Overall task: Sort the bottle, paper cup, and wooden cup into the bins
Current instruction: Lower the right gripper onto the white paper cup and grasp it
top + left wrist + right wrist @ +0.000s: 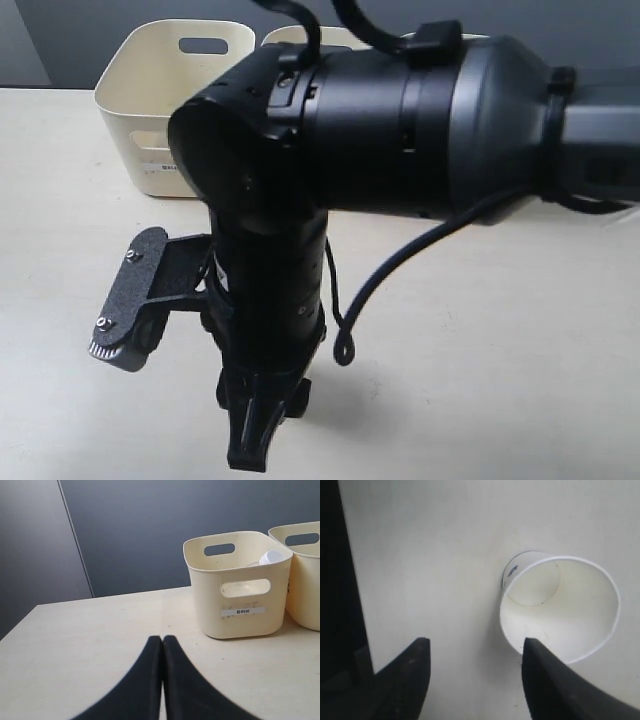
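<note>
The white paper cup (pixel 560 607) stands upright on the table, its small dark mark low on its side. My right gripper (pixel 475 641) hangs open above the table beside it, one fingertip (pixel 540 665) overlapping the cup's rim in the picture. In the exterior view the right arm fills the middle and hides the cup, with its gripper (pixel 250 455) pointing down. My left gripper (pixel 162 639) is shut on nothing, high over the table. The bottle's white cap (pixel 271 557) shows inside the nearest bin (pixel 240 592). The wooden cup is out of view.
A second cream bin (pixel 305 580) stands right beside the first. In the exterior view one bin (pixel 150 110) and the rims of two others show behind the arm at the table's far side. A dark wall rises behind them.
</note>
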Robot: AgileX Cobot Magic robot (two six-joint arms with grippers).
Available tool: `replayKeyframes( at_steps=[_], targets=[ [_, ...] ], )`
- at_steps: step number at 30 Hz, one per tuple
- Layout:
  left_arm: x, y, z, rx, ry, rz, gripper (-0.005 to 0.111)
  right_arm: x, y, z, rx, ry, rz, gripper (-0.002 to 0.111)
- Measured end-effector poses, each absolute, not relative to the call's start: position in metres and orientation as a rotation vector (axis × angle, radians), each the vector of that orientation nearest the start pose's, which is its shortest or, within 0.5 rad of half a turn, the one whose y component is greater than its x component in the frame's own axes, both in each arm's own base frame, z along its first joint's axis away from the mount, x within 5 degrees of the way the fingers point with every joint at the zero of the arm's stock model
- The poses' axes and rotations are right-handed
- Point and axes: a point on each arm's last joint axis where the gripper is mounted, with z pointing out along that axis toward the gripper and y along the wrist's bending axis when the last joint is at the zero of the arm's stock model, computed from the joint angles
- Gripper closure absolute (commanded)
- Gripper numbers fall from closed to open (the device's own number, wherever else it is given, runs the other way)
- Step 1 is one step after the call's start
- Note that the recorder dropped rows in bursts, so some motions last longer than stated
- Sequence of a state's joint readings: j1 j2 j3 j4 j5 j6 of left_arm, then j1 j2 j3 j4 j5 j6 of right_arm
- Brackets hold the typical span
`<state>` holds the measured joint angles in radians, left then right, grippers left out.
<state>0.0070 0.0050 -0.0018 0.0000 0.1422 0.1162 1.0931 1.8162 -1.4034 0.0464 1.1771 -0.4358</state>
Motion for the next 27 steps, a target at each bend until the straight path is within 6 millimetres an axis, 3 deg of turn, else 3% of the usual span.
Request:
replayKeyframes(
  at_steps=[21, 23, 26, 27],
  targets=[
    [0.057, 0.0, 0.201, 0.089, 1.627, 0.095, 0.107, 0.176, 0.334, 0.193, -2.153, 2.199, -0.026, 0.056],
    [0.057, 0.0, 0.201, 0.089, 1.627, 0.095, 0.107, 0.177, 0.334, 0.189, -2.161, 2.199, -0.039, 0.063],
    [0.057, 0.0, 0.201, 0.089, 1.627, 0.095, 0.107, 0.178, 0.335, 0.183, -2.173, 2.207, -0.053, 0.101],
    [0.057, 0.0, 0.201, 0.089, 1.627, 0.095, 0.107, 0.178, 0.335, 0.181, -2.178, 2.209, -0.058, 0.108]
  ],
)
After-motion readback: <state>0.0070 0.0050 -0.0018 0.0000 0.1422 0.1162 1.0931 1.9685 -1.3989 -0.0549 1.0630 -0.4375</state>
